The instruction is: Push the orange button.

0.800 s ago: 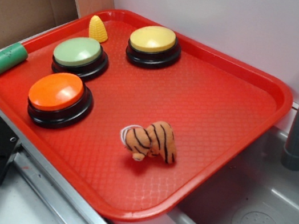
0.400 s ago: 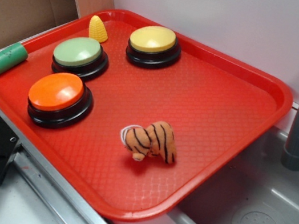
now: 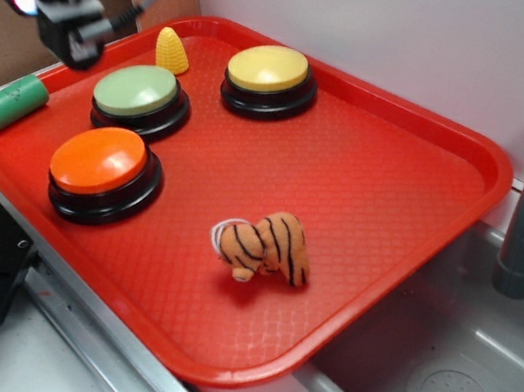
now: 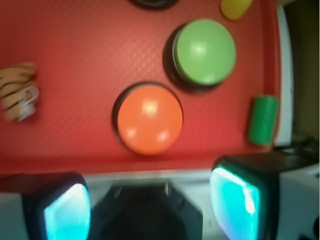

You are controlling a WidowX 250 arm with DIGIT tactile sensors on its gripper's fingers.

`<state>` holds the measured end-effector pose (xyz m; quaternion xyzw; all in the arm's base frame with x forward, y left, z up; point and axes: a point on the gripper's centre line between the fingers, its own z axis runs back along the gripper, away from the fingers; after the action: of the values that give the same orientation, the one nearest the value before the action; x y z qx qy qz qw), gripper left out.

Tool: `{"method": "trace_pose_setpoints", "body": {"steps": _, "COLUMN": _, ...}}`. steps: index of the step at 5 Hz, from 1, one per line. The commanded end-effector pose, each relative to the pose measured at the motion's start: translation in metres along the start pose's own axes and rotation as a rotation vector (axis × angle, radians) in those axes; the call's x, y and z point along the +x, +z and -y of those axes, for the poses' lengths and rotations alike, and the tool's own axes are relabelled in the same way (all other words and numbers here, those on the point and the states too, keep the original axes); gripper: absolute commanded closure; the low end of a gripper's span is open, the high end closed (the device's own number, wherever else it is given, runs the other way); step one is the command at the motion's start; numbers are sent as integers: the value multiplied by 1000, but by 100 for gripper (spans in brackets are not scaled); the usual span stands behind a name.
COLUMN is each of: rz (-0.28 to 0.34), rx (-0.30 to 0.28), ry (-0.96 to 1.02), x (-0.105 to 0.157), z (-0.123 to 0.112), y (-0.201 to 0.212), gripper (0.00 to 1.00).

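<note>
The orange button (image 3: pixel 100 163), domed, we list on the textured red tray (image 3: pixel 392 209) beside a plush tiger (image 3: pixel 263 245); jaws released.

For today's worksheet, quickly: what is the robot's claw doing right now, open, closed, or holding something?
Claw: open and empty, its two fingers spread wide apart, above the tray's near edge, short of the orange button.

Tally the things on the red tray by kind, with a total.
Push buttons: 3 (orange button, green button, yellow button)
Toy corn: 1
Green cylinder, on the tray's rim: 1
Striped plush toy: 1
Total: 6
</note>
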<state>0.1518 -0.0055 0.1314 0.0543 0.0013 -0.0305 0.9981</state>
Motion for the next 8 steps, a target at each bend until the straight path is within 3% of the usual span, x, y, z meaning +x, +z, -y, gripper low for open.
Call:
{"method": "trace_pose_setpoints", "body": {"steps": 1, "rz": 75, "rx": 52, "ry": -65, "x": 17, "z": -9, "y": -41, "gripper": 0}}
{"method": "trace_pose_setpoints", "body": {"steps": 3, "rz": 32, "rx": -42, "ry": 9, "x": 6, "z": -26, "y": -88, "gripper": 0}}
{"method": "trace_pose_setpoints", "body": {"steps": 4, "rz": -2, "rx": -41, "ry": 17, "x": 11, "z": -22, "y": -99, "gripper": 0}}
{"method": "trace_pose_setpoints", "body": {"steps": 5, "rz": 17, "rx": -7, "ry": 9, "x": 16, "z": -18, "y": -80, "gripper": 0}}
{"method": "trace_pose_setpoints", "body": {"steps": 6, "rz": 54, "rx": 97, "ry": 79, "x": 12, "z": -20, "y": -50, "gripper": 0}}
{"method": "trace_pose_setpoints", "body": {"steps": 7, "rz": 70, "rx": 18, "ry": 104, "x": 5, "z": -29, "y": -23, "gripper": 0}}
{"method": "trace_pose_setpoints", "body": {"steps": 8, "rz": 51, "rx": 42, "ry": 154, "x": 4, "z": -28, "y": -15, "gripper": 0}}
